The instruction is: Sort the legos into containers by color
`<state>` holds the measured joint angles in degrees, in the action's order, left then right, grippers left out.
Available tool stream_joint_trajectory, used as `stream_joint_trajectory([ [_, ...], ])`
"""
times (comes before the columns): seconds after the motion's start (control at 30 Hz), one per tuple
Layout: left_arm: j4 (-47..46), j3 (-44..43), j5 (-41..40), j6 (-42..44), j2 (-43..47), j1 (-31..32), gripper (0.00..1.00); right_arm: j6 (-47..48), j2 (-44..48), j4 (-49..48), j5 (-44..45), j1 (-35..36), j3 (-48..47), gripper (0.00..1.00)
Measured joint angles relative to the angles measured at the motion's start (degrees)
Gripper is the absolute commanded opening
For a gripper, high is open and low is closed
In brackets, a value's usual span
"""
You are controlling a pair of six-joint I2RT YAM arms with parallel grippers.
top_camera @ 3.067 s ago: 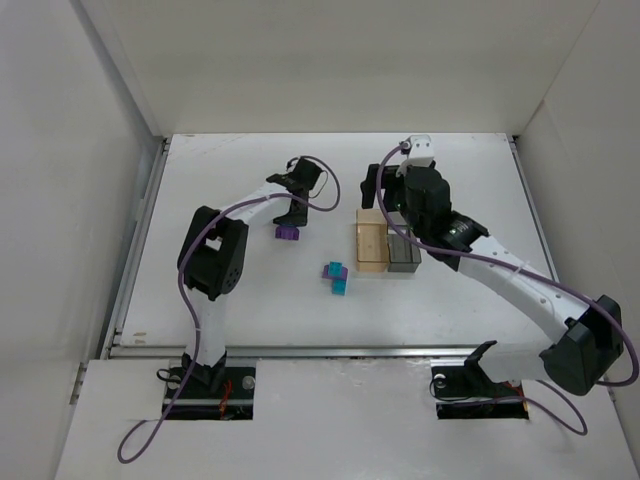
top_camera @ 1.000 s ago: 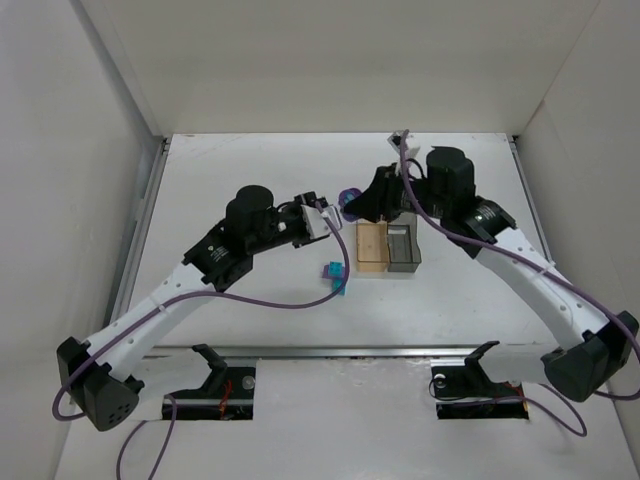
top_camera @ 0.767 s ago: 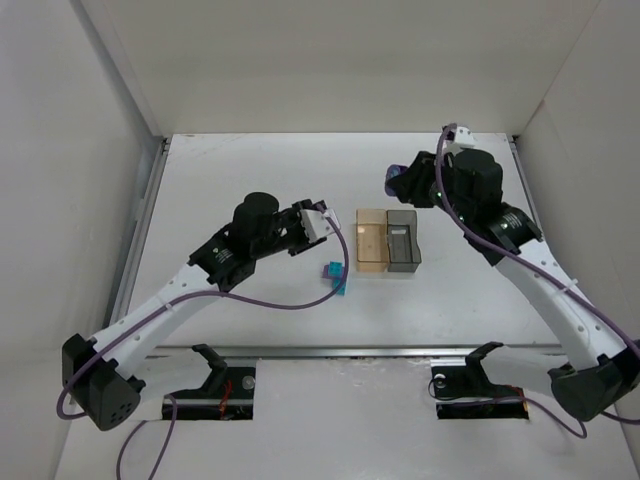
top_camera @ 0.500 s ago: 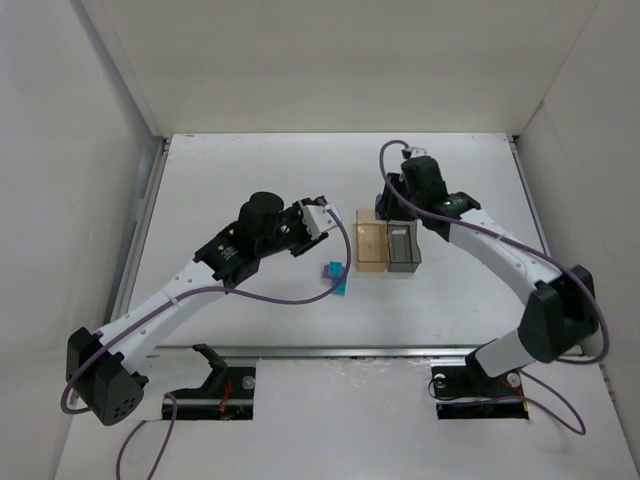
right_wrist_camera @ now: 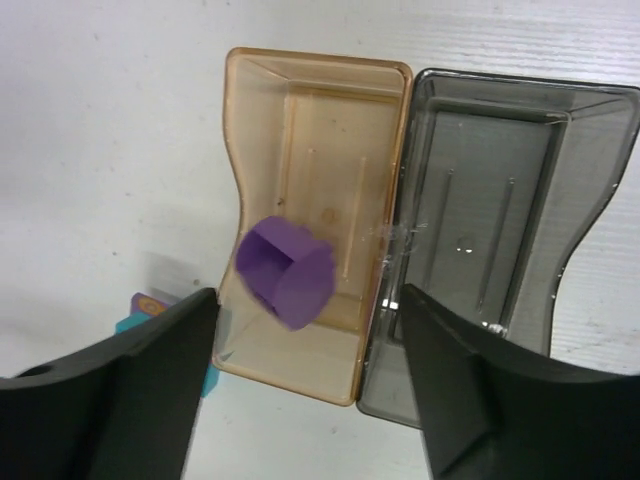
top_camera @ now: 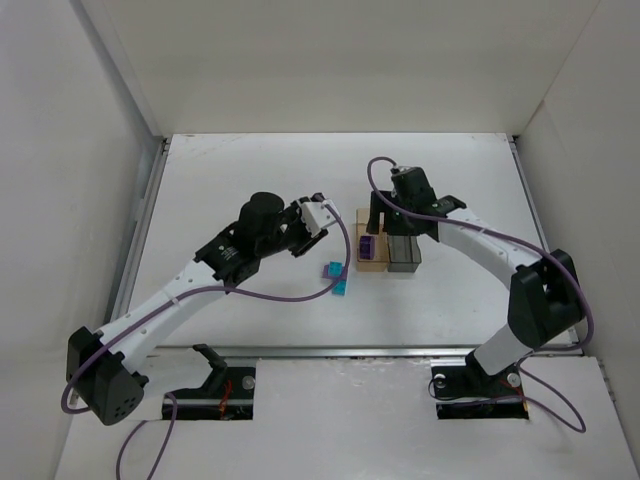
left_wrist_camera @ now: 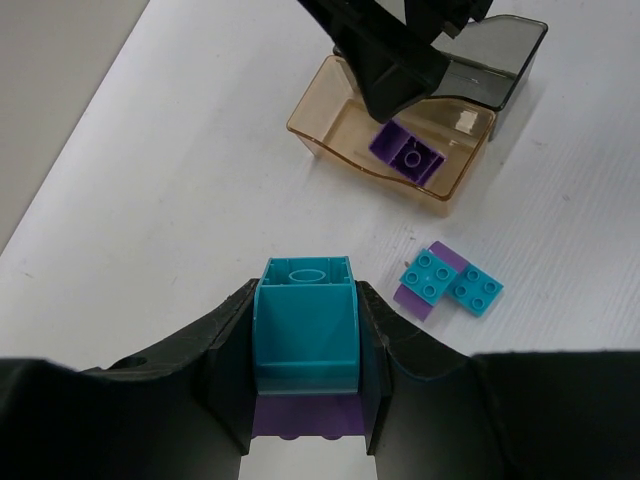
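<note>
My left gripper is shut on a teal brick stacked on a purple brick, held above the table left of the containers; in the top view it sits just left of them. My right gripper is open above the amber container. A purple brick, blurred, is inside that container and also shows in the top view. The smoky grey container beside it is empty. A small cluster of teal and purple bricks lies on the table near the amber container.
The two containers stand side by side, touching, mid-table: amber, grey. The loose brick cluster lies just left of them. White walls enclose the table on three sides.
My right gripper has swung over the amber container and opened; the purple brick it carried is now inside the container. My left gripper has stayed shut on its teal and purple stack.
</note>
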<state>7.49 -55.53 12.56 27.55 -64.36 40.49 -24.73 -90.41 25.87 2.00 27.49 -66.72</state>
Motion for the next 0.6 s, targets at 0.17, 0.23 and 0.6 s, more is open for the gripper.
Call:
stream_joint_trajectory([
  [0.17,0.0,0.42,-0.04,-0.02,0.04,0.0,0.0,0.98,0.42,0.37,-1.22,0.02,-1.73,0.86],
  [0.23,0.02,0.44,-0.11,0.0,0.04,0.02,0.0,2.08,1.88,0.7,-2.49,0.02,-2.05,0.86],
  [0.6,-2.82,1.57,4.33,4.74,2.84,0.0,0.0,4.31,17.77,-9.33,-26.16,0.24,-2.45,0.86],
])
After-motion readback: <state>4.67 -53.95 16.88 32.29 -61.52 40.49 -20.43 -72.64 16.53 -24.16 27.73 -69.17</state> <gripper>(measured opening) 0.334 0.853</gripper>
